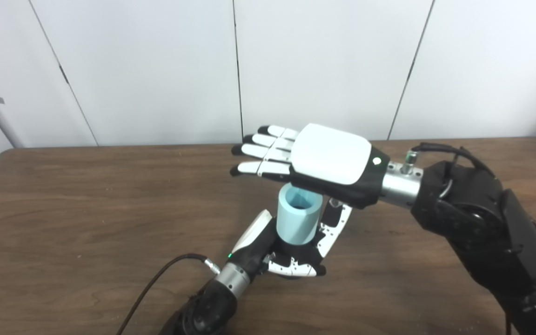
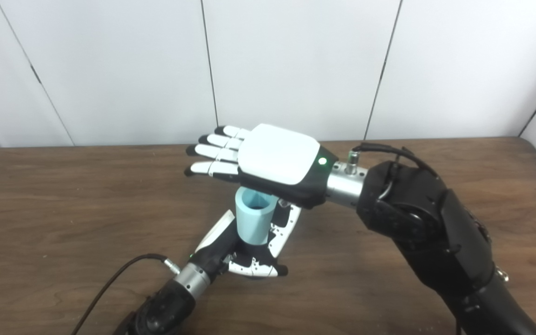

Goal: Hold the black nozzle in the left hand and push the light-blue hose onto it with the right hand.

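A short light-blue hose [image 1: 298,218] stands upright with its open end facing up, rising out of my left hand [image 1: 291,253]. That hand is closed around its lower end, where a dark part shows among the fingers; the black nozzle cannot be made out clearly there. My right hand [image 1: 317,161] lies flat, palm down, just above the hose's top rim, its fingers stretched out straight toward the left. Whether the palm touches the rim is hidden. The hose [image 2: 254,218] and right hand [image 2: 268,160] sit the same way in the right eye view.
A brown wooden table [image 1: 86,209] spreads under both arms. A black cable [image 1: 156,279] runs from the left wrist to the front edge. White wall panels [image 1: 156,70] stand behind the table's far edge.
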